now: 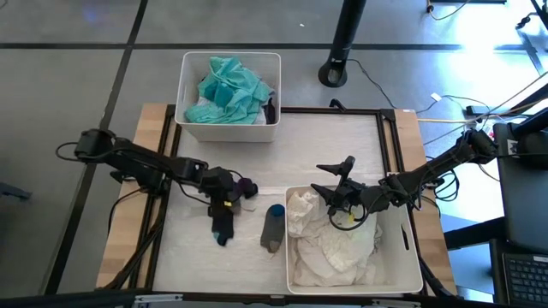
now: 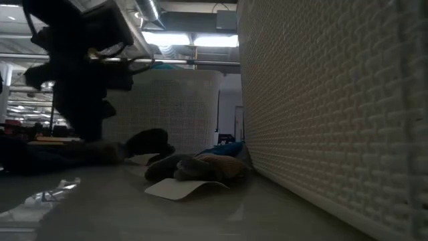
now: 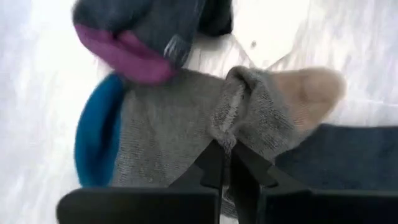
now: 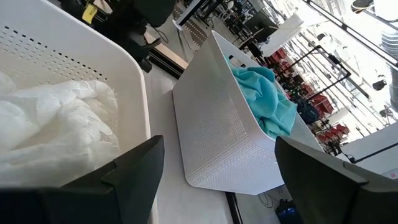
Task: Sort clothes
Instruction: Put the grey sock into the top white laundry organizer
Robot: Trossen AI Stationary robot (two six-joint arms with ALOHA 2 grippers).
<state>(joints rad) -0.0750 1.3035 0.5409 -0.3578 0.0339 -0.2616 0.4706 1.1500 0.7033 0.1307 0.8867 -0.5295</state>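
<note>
While my left end effector (image 3: pixel 227 163) pinches a ribbed knit grey sock (image 3: pixel 186 124), my right end effector (image 1: pixel 341 190) gapes wide at three o'clock above crumpled white cloth (image 1: pixel 330 244).

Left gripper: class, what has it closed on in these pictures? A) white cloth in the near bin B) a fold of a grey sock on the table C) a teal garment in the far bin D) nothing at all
B: the left wrist view shows the left gripper pinched shut on a raised fold of the grey sock, lying on the table among other socks.
</note>
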